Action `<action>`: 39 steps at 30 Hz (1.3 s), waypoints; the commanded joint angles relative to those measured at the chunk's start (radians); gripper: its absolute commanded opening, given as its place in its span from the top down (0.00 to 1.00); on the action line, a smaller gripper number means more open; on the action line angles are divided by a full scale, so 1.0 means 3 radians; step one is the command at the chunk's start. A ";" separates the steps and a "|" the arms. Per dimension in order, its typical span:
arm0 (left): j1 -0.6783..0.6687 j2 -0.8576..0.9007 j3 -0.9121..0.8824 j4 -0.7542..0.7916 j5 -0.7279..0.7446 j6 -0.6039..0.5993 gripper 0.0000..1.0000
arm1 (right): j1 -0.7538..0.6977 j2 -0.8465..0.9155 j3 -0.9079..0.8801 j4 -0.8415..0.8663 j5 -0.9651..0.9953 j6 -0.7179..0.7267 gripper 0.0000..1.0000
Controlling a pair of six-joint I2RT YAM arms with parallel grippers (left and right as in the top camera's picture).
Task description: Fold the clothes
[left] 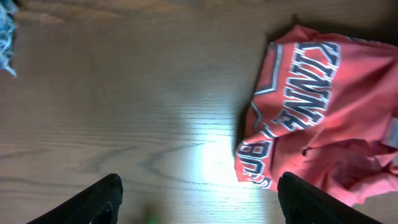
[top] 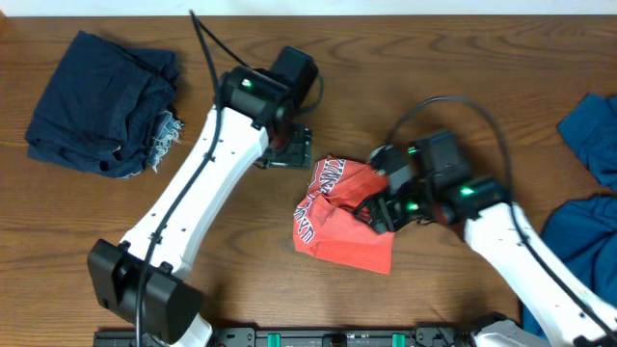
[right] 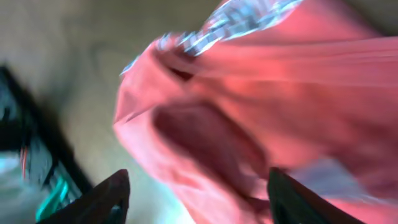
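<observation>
The left pincer (left: pixel 199 186) gapes wide and empty above the desk (left: pixel 124 93); the shirt (left: pixel 311 112) lies just to its right. The right pincer (right: pixel 196 180) is spread wide too, crumpled shirt filling its gap.

One red shirt (top: pixel 342 226). One dark navy clothes pile (top: pixel 96 101). Two blue cloth pieces: upper piece (top: pixel 590 135), lower piece (top: pixel 583 246). Two arms: left arm (top: pixel 207 183), right arm (top: pixel 540 260). One desk (top: pixel 434 58).

On the counter (top: pixel 405 58), the shirt (top: pixel 337 231) lies at the centre, jeans (top: pixel 96 101) at ten o'clock, another garment (top: pixel 593 222) at three o'clock.
</observation>
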 commanded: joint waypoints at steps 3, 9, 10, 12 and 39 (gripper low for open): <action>0.0097 -0.0004 -0.0031 -0.0028 -0.0050 0.0057 0.20 | 0.0251 0.0239 -0.0011 -0.0031 0.0056 -0.0243 0.50; 0.0097 -0.0004 -0.0031 -0.0027 -0.0051 0.0084 0.20 | 0.0209 0.0135 0.0032 -0.0233 0.0708 0.0350 0.99; 0.0097 -0.0004 -0.0031 -0.0027 -0.0051 0.0083 0.19 | 0.0201 0.0092 0.0039 -0.0320 0.0832 0.0473 0.99; 0.0097 -0.0004 -0.0031 -0.0025 -0.0051 0.0083 0.20 | 0.0172 -0.0033 0.0041 -0.0590 0.1170 0.0779 0.99; 0.0097 -0.0004 -0.0031 0.0038 -0.0051 0.0094 0.20 | 0.0144 0.0357 0.0033 -0.0015 0.0299 0.0655 0.43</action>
